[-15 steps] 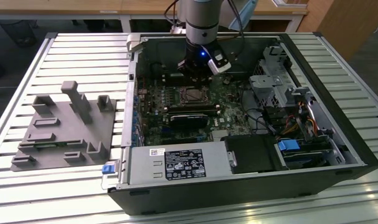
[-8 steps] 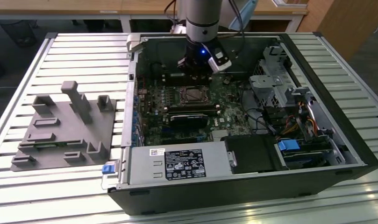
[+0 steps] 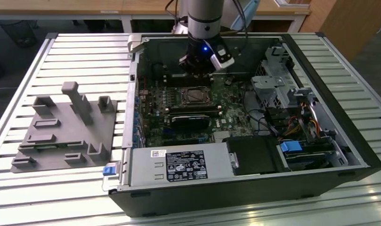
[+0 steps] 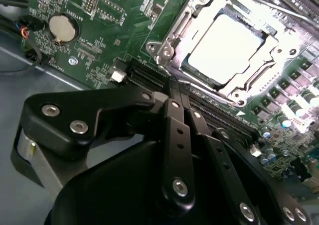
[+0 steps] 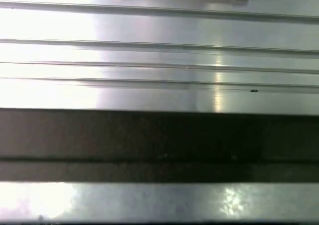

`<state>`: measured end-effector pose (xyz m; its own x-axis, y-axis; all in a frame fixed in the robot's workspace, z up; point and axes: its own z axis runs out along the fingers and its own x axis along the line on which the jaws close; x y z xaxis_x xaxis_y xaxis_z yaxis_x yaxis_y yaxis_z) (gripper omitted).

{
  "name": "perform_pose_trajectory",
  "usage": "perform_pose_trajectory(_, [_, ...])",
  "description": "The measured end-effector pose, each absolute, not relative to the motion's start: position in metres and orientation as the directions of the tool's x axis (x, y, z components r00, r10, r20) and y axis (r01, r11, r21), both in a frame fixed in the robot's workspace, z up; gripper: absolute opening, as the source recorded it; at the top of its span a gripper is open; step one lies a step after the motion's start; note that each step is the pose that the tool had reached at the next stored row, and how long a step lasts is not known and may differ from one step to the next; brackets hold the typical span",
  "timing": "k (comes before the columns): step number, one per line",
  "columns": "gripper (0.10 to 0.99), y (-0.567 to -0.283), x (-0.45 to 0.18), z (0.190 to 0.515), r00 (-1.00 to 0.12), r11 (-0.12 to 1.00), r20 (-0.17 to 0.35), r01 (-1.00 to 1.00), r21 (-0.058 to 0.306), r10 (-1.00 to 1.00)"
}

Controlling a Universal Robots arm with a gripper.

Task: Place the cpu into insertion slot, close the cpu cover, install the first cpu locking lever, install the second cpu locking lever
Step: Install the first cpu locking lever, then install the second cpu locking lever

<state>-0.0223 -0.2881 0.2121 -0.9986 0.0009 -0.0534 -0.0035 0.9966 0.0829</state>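
Sitting in its socket on the green motherboard [image 4: 124, 31], the cpu [image 4: 224, 46] is seen in the second wrist view with its pale metal top exposed, and the cpu cover [image 4: 172, 41] is laid around it as a silvery frame. In the exterior view the cpu [image 3: 195, 95] lies just below the gripper [image 3: 197, 70], which hangs inside the open computer case [image 3: 240, 188]. Nothing is seen held; the gripper is nearly shut. A grey fixture block [image 3: 64, 127] rests on the slatted counter [image 3: 83, 52], well apart.
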Motion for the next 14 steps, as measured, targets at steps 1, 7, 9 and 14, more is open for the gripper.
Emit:
perform_pose_trajectory(1, [0.125,-0.2890,-0.0223,0.2121,-0.999,0.997,-0.053,-0.003,0.083,0.001])
perform_pose_trajectory(7, [0.125,-0.2924,-0.0221,0.2121,-0.999,0.997,-0.053,-0.002,0.083,0.002])
perform_pose_trajectory(9, [0.125,-0.2935,-0.0221,0.2121,-0.999,0.997,-0.053,-0.002,0.083,0.002])
perform_pose_trajectory(14, [0.125,-0.2947,-0.0219,0.2121,-0.999,0.997,-0.053,-0.002,0.083,0.002])
